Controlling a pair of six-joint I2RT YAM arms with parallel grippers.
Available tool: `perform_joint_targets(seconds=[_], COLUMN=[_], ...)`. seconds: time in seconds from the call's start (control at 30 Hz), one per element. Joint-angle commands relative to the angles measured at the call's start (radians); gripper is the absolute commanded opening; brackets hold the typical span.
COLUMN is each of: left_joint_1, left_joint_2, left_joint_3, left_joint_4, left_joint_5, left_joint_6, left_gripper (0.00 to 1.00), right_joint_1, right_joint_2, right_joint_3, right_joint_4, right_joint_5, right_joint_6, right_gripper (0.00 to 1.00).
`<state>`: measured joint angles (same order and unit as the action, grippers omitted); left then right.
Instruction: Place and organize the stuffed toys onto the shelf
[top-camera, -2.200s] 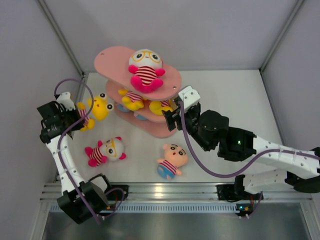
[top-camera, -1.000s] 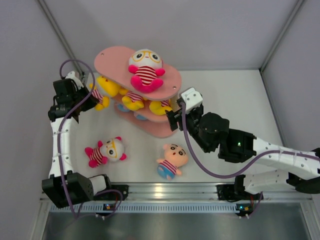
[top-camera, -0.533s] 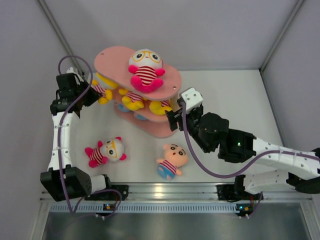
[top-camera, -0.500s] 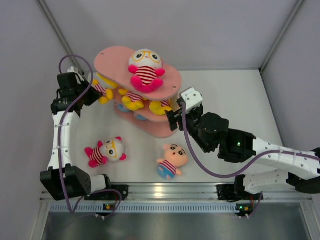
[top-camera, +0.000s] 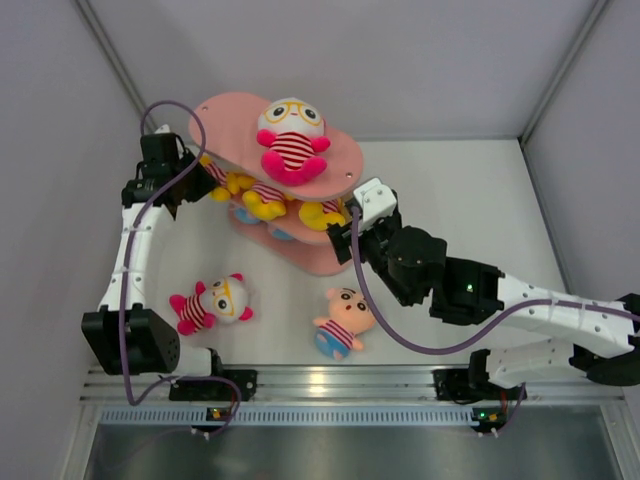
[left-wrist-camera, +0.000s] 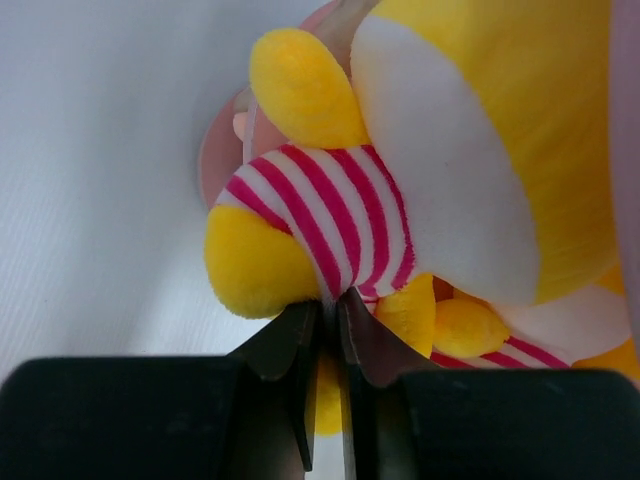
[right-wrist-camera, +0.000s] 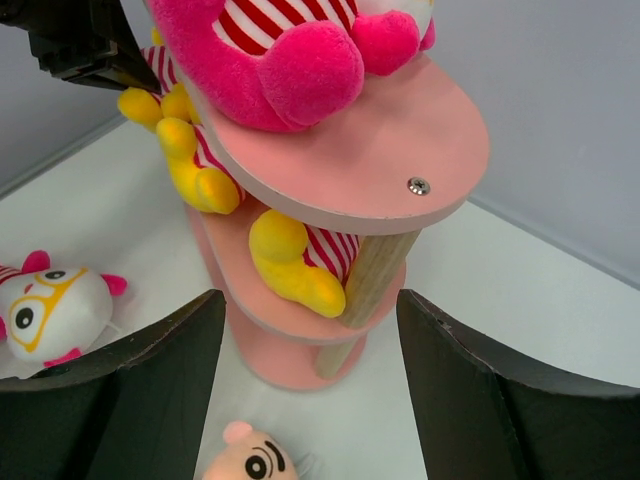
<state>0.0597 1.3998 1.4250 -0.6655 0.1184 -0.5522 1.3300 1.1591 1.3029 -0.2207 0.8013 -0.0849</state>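
Observation:
The pink shelf (top-camera: 340, 165) stands at the back of the table. A pink-limbed stuffed toy with yellow glasses (top-camera: 290, 135) sits on its top board (right-wrist-camera: 400, 150). Two yellow toys (top-camera: 262, 198) (top-camera: 322, 212) lie on the middle tier. At that tier's left end my left gripper (top-camera: 195, 175) (left-wrist-camera: 330, 300) is shut on the striped shirt of a third yellow toy (left-wrist-camera: 450, 170), which presses against the others. My right gripper (top-camera: 345, 235) (right-wrist-camera: 308, 300) hangs open and empty before the shelf's right front post. Another pink-limbed toy (top-camera: 215, 300) and a peach-faced toy (top-camera: 345, 320) lie on the table.
White table with grey walls on the left, back and right. A metal rail (top-camera: 350, 385) runs along the near edge by the arm bases. The right arm (top-camera: 470, 290) stretches across the near right part of the table.
My left arm has carried the yellow toy rightward, from beside the shelf into the left end of the middle tier. The right gripper has barely moved, still open.

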Motion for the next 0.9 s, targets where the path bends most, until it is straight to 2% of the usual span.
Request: perform_joint_targets(seconds=[0.0,0.07,0.17,0.27,0.47,0.57,0.77,0.87], left_joint_1=[-0.009,-0.009,-0.011,-0.011,-0.009,-0.009,-0.006,-0.006], left_joint_2=[0.022,0.024,0.024,0.024,-0.028,-0.045,-0.059,-0.076], left_joint_3=[0.055,0.06,0.058,0.061,0.048,0.055,0.045,0.04], left_joint_4=[0.063,0.064,0.064,0.066,0.064,0.064,0.063,0.064], left_joint_5=[0.018,0.02,0.063,0.113,0.054,0.038,0.049,0.044], left_joint_6=[-0.031,-0.031,-0.037,-0.035,0.006,0.015,0.031,0.04], left_gripper=[0.16,0.21,0.33,0.36,0.52,0.57,0.57,0.53], right_joint_1=[-0.008,-0.008,-0.008,-0.006,-0.006,-0.008,-0.008,-0.006], right_joint_2=[-0.006,-0.009,-0.012,-0.018,-0.033,-0.036,-0.047,-0.049], right_joint_3=[0.036,0.036,0.033,0.033,0.035,0.039,0.041,0.041], right_joint_4=[0.011,0.007,0.007,0.006,-0.025,-0.054,-0.074,-0.08], right_joint_5=[0.019,0.021,0.021,0.021,0.009,-0.004,-0.024,-0.024], right_joint_6=[0.013,0.014,0.014,0.017,0.037,0.045,0.066,0.066], right_gripper=[0.7,0.7,0.7,0.7,0.72,0.72,0.73,0.73])
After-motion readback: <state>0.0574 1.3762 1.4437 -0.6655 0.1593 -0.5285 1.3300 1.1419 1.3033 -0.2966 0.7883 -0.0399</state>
